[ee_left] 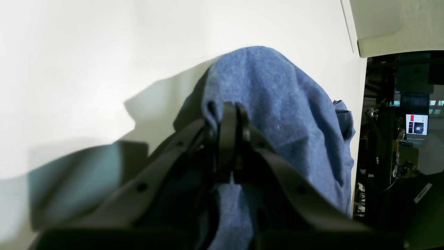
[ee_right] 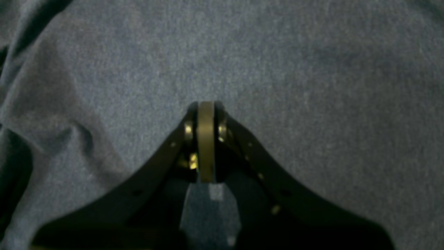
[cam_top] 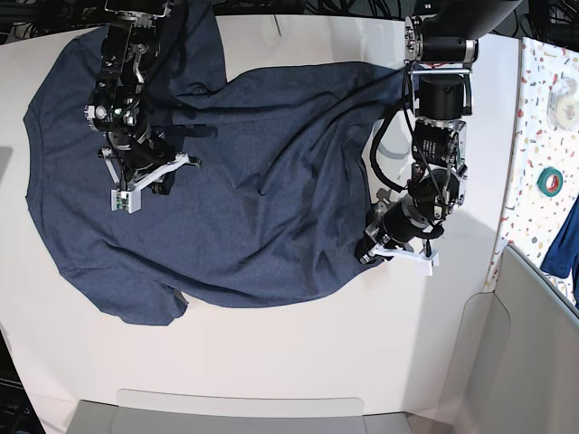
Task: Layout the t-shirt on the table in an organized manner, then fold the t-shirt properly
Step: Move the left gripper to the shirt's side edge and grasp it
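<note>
The dark navy t-shirt [cam_top: 244,199] lies spread over the white table [cam_top: 298,353], with creases through its middle and a sleeve at the lower left. My left gripper [cam_top: 371,251] sits at the shirt's right edge. In the left wrist view the left gripper [ee_left: 233,110] is shut on a raised fold of the t-shirt [ee_left: 284,104]. My right gripper [cam_top: 156,181] hovers above the shirt's upper left part. Seen from the right wrist, the right gripper [ee_right: 206,105] is shut, its tips in the air above the t-shirt [ee_right: 295,69]. No cloth is pinched there.
A narrow speckled surface [cam_top: 543,117] runs along the right, carrying a green tape roll [cam_top: 549,181] and a pale roll [cam_top: 565,88]. A brighter blue cloth [cam_top: 563,244] hangs beside it. A grey panel [cam_top: 534,307] stands at the lower right. The table's edge [ee_left: 357,104] is close beyond the held fold.
</note>
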`<state>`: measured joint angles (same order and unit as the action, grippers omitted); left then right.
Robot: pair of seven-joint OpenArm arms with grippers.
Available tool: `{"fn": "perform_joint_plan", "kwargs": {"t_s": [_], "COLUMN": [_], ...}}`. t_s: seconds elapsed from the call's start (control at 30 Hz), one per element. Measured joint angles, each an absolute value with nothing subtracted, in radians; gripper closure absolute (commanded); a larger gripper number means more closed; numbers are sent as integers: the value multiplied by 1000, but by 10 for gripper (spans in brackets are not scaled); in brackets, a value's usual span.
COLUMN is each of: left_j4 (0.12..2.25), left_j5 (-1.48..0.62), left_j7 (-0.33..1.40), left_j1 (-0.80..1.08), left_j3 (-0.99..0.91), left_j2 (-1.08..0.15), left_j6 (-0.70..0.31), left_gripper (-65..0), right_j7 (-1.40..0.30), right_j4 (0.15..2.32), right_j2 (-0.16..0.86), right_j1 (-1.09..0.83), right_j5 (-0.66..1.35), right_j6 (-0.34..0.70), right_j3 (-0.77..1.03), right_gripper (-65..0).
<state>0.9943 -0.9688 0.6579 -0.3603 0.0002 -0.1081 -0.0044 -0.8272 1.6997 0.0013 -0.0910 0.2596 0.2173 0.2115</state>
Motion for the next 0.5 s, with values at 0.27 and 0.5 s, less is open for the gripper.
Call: {"fn": "perform_joint_plan", "kwargs": {"t_s": [0.27, 0.5], "left_j4": [939, 760], "left_j5": [-953, -940], "left_j7": [672, 661], "left_j1": [-429, -561], "left_j3": [0, 0], "left_j2": [-109, -108], "left_j6": [16, 19], "left_gripper": [0, 0], "right_j7": [-830, -834], "right_j4": [1700, 1700], "right_j2": [0, 2], "right_j1": [-91, -108], "right_j5": [259, 259], "right_j6": [217, 218], "right_j3": [212, 212], "right_gripper": [0, 0]}}
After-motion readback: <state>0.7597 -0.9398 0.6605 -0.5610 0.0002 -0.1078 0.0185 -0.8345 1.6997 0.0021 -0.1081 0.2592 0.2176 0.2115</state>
